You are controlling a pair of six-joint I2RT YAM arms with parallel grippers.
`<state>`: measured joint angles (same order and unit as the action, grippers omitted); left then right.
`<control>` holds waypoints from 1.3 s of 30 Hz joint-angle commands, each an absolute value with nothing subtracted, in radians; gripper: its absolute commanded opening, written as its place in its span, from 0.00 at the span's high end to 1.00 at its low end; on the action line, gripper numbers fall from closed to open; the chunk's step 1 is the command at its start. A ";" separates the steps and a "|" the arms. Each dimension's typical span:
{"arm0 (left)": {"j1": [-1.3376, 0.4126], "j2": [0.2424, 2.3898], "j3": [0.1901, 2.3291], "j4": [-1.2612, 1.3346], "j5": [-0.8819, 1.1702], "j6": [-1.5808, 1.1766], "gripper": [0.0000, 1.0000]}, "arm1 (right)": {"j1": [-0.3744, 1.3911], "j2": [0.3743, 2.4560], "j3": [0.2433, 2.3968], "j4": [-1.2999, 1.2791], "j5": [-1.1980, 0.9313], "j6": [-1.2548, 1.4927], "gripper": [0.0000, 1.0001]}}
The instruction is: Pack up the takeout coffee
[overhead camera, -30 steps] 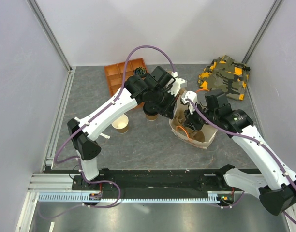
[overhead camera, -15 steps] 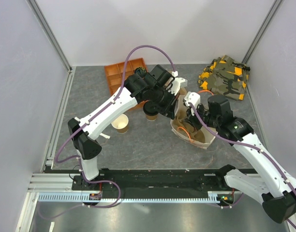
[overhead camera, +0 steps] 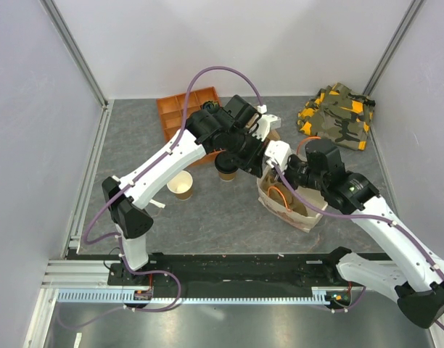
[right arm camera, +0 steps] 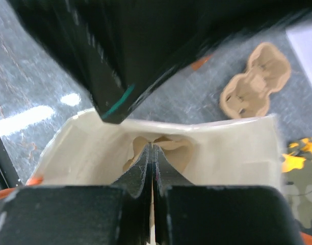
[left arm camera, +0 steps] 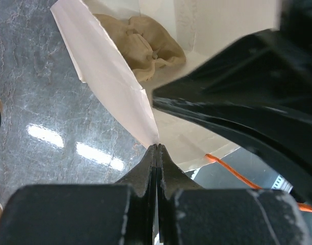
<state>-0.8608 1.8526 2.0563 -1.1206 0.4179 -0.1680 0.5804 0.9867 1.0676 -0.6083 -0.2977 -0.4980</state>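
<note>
We pinch the bag [left arm camera: 115, 87] by its rim with left gripper [left arm camera: 156, 148], fingers pressed onto paper, likely to spread its mouth; the coffee [overhead camera: 224, 171] stands beside the bag.

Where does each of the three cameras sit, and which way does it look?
Top: above and behind the robot, looking down at the table; left arm and right arm show.
Left wrist: on the left arm, looking along the left gripper, which pinches the bag edge.
Right wrist: on the right arm, looking into the bag; right gripper shut inside it.
Shared: all three show the bag.
</note>
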 commanded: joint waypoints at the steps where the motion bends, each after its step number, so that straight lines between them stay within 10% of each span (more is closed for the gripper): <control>1: -0.845 1.853 2.075 -1.115 0.462 -0.187 0.98 | 0.581 0.968 0.996 -0.500 -0.302 -0.508 1.00; 39: -0.810 1.855 2.043 -1.095 0.545 -0.195 0.98 | 0.571 1.009 0.606 -0.313 -0.313 -0.601 1.00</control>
<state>-0.8127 1.8561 2.0388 -1.1210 0.5179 -0.1749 0.5781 0.9920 0.6216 -0.3294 -0.2932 -0.5594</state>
